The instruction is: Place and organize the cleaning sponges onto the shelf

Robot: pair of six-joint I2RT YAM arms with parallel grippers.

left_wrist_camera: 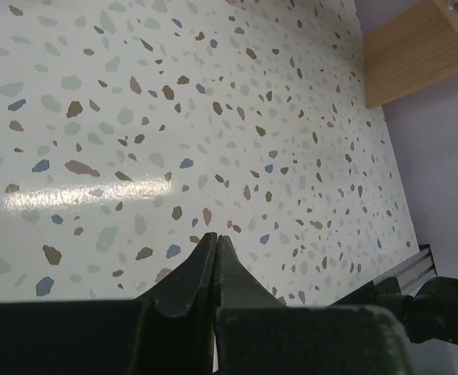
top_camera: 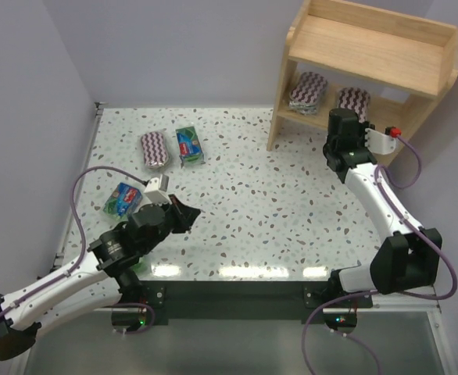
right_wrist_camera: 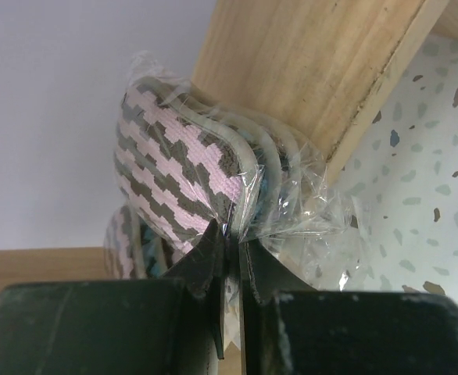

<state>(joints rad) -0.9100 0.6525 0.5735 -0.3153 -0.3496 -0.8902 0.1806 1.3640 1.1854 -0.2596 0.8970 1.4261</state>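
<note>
Left arm low and well short of the shelf (top_camera: 370, 47), right arm extended to it.
The left gripper (top_camera: 193, 212) points toward the shelf from far off its front left, fingers pressed together, empty. The right gripper (top_camera: 349, 113) sits at the shelf's lower tier, fingers pinched on a striped sponge pack (right_wrist_camera: 182, 172) by its wrapper edge.

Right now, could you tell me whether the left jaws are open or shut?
Shut: in the left wrist view the fingertips meet with nothing between them, above the table.
</note>
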